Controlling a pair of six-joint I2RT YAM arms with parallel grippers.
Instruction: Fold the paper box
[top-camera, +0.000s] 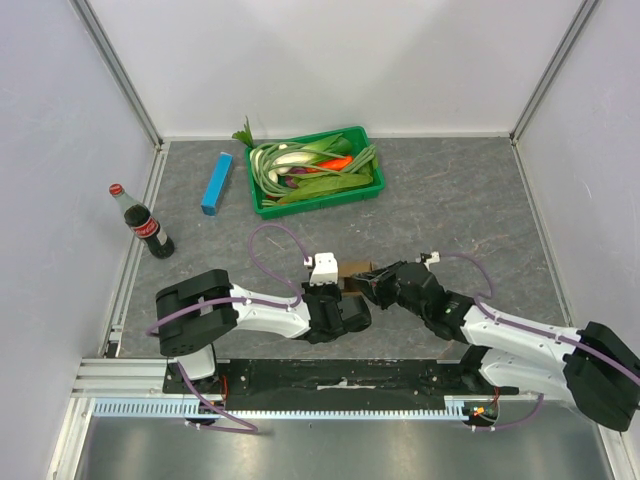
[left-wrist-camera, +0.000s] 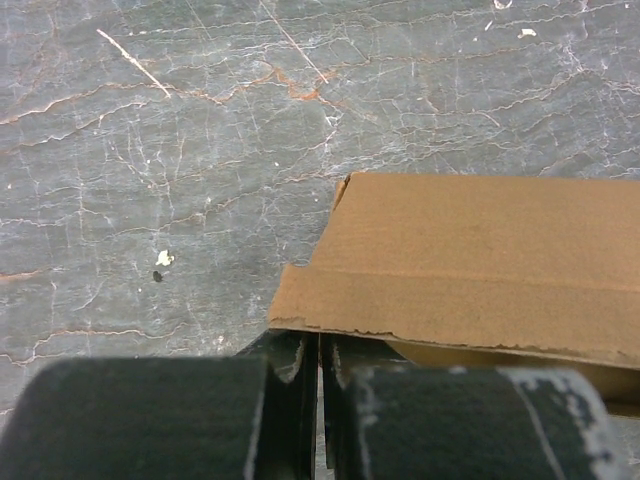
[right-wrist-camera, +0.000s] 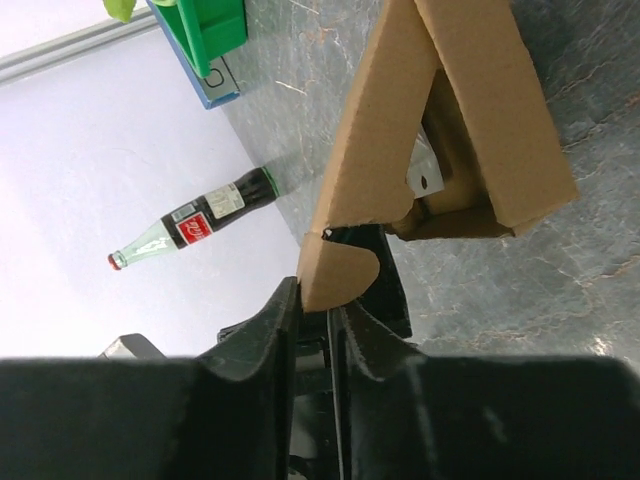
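The paper box (top-camera: 356, 270) is a brown cardboard piece, partly folded up, held between both grippers at the middle near part of the table. My left gripper (top-camera: 350, 300) is shut, and in the left wrist view (left-wrist-camera: 320, 345) its tips go under the box's torn lower edge (left-wrist-camera: 470, 250). My right gripper (top-camera: 377, 285) is shut on a rounded tab of the box (right-wrist-camera: 338, 272). In the right wrist view (right-wrist-camera: 325, 300) the box's folded walls (right-wrist-camera: 470, 120) rise above the jaws.
A green tray (top-camera: 320, 200) of vegetables stands at the back centre. A slim blue box (top-camera: 216, 183) lies left of it. A cola bottle (top-camera: 145, 225) stands at the left wall, also in the right wrist view (right-wrist-camera: 195, 228). White walls enclose three sides.
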